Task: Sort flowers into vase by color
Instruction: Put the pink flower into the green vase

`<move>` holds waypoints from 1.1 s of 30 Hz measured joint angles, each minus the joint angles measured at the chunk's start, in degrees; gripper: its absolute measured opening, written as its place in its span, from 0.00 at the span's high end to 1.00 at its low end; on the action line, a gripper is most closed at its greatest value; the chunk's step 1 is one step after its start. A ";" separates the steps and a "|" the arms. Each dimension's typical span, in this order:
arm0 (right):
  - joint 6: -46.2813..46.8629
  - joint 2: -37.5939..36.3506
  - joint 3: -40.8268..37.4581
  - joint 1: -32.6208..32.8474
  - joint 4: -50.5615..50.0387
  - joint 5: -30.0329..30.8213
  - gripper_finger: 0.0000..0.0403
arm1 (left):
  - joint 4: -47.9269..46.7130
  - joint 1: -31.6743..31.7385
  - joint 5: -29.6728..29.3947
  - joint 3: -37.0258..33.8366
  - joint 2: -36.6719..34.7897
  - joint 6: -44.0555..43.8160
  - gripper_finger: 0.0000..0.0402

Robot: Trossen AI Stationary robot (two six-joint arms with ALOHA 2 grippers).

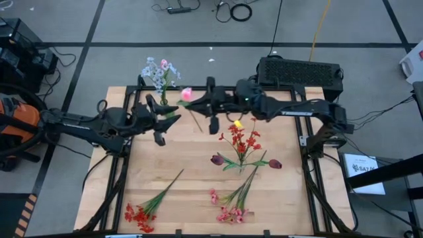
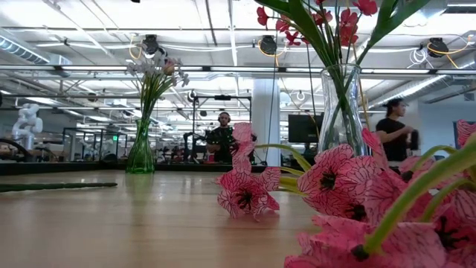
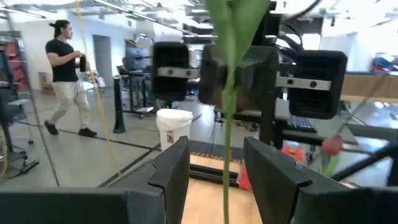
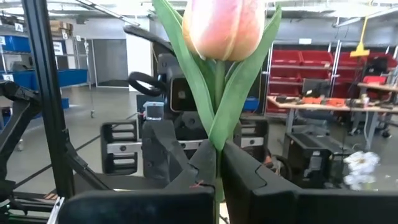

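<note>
- A pink tulip [image 4: 222,28] is clamped by its stem in the right tool [image 1: 213,106], whose fingers are pressed together on the stalk just under the leaves; in the right wrist view the bloom stands upright above them.
- The left tool [image 1: 157,114] is set facing it, its fingers parted with the same green stem [image 3: 227,124] running between them; no contact with either finger can be made out.
- The step in hand is judged to be a hand-over of the tulip between the two arms, above the far part of the worktop [image 1: 192,192], ahead of placing it in a vase.
- The next move is judged to call for the left tool to be clenched on the stem before the right one is released, with the stalk kept centred so it does not slip.
- A green vase [image 2: 140,156] with pale blue-white flowers [image 1: 158,70] stands at the far left edge; a clear vase [image 2: 341,112] holding red blooms [image 1: 242,140] stands mid-worktop.
- Unsorted stems lie flat: a red spray [image 1: 140,215], pink sprays [image 1: 228,210] and two dark maroon tulips [image 1: 218,159].
- A white label [image 1: 362,169] beside the frame carries dark print, too small to be read; no other writing can be made out.
</note>
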 joint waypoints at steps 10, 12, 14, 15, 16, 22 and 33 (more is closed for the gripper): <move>1.76 7.66 6.71 1.25 2.13 -0.08 1.00 | -3.10 -0.01 3.95 -0.01 -0.14 -0.22 0.61; 1.70 8.09 7.19 1.46 2.05 -0.12 1.00 | -3.19 -0.03 4.23 0.00 -0.14 -0.22 0.61; 1.53 8.09 7.19 1.64 2.02 -0.08 1.00 | -3.39 -0.03 4.25 0.00 -0.16 -0.22 0.61; 1.50 8.09 7.19 1.65 2.04 -0.11 1.00 | -3.48 -0.03 4.26 0.00 -0.16 -0.22 0.61; 1.50 8.09 7.23 1.65 2.11 -0.07 1.00 | -3.53 -0.03 4.24 -0.01 -0.16 -0.22 0.61; 1.61 8.09 7.30 1.70 1.68 0.22 1.00 | -3.19 0.15 4.25 0.00 -0.14 -0.63 0.66; 3.46 7.99 7.30 2.23 0.24 1.86 0.99 | -2.81 1.20 6.99 -0.01 -0.16 -0.90 0.98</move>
